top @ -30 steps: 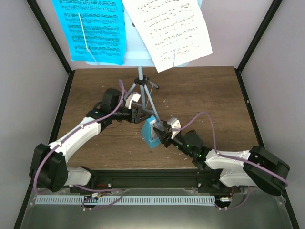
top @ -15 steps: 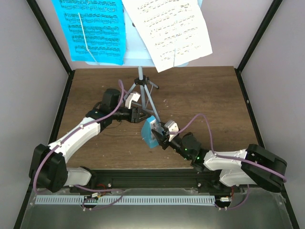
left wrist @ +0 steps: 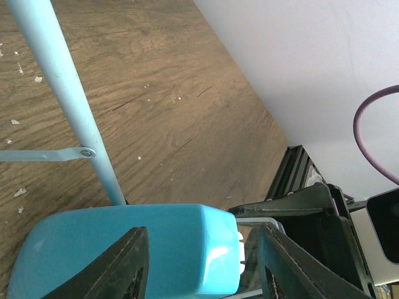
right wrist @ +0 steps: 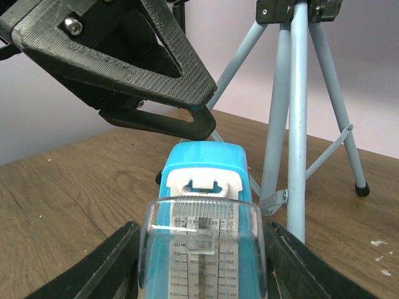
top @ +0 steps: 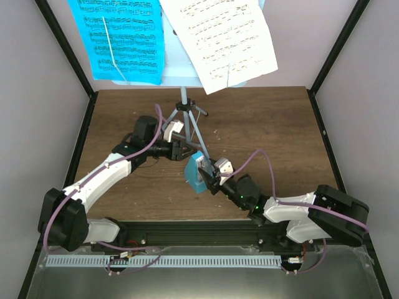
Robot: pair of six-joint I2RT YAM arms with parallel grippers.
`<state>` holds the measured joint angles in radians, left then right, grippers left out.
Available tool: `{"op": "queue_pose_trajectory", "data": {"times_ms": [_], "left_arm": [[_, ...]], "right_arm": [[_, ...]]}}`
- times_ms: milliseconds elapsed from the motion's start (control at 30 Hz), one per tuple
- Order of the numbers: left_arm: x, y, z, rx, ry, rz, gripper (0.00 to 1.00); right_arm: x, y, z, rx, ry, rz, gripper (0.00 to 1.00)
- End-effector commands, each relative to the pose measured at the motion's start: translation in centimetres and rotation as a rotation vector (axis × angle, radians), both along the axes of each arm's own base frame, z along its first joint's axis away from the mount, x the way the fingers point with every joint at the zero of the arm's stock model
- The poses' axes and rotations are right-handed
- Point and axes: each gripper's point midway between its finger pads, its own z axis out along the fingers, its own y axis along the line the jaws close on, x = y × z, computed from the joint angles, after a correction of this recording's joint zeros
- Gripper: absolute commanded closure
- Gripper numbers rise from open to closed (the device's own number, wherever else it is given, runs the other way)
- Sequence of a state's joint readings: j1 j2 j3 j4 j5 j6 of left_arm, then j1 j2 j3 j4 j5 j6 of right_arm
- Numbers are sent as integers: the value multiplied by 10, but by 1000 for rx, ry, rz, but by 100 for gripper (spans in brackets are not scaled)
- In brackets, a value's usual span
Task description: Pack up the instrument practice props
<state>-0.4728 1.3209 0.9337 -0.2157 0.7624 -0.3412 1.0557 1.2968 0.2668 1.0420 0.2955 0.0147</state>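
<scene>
Foreground: grey ledge (top: pixel 187 277) and black rail (top: pixel 187 232) along the front edge, both arm bases bolted to the rail. Beyond them, brown wood-grain table (top: pixel 268 124), flecked with pale specks near the tripod feet.

Low over the middle of the wood, right gripper (top: pixel 209 175) clamped on the metronome (top: pixel 195 176), one finger against each side of its clear cover. Cannot tell whether the teal body touches the table.

Just behind that, left gripper (top: pixel 180 149) with jaws apart, gripping nothing. Tips close to the metronome's far end and just beside a tripod leg.

At the back middle of the table, music stand (top: pixel 183 94) upright on thin spread legs, one leg coming down next to the metronome. High on its desk, cyan sheet (top: pixel 121 37) and white sheet (top: pixel 221 37) side by side, the white one tilted.

Widest stretch of wood to the right of the stand, a narrower strip along the left edge.

Around it all, plain pale walls (top: pixel 368 93) rising right at the table's left, right and back edges, with black frame posts (top: pixel 68 53) slanting up at the corners.
</scene>
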Motion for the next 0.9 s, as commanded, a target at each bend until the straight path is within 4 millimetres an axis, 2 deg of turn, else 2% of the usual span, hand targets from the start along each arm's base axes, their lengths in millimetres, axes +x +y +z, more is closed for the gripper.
{"op": "queue_pose_trajectory", "data": {"times_ms": [0, 200, 600, 867], "left_arm": [[-1, 3, 6, -2, -33, 2, 50], [-2, 3, 6, -2, -36, 1, 50], [-2, 4, 7, 0, -40, 5, 50], [-2, 4, 8, 2, -48, 8, 50]], "right_arm": [[0, -2, -4, -18, -16, -20, 60], [-4, 3, -6, -33, -10, 17, 60], [-1, 10, -32, -91, 62, 25, 54], [5, 17, -42, -118, 102, 9, 41]]}}
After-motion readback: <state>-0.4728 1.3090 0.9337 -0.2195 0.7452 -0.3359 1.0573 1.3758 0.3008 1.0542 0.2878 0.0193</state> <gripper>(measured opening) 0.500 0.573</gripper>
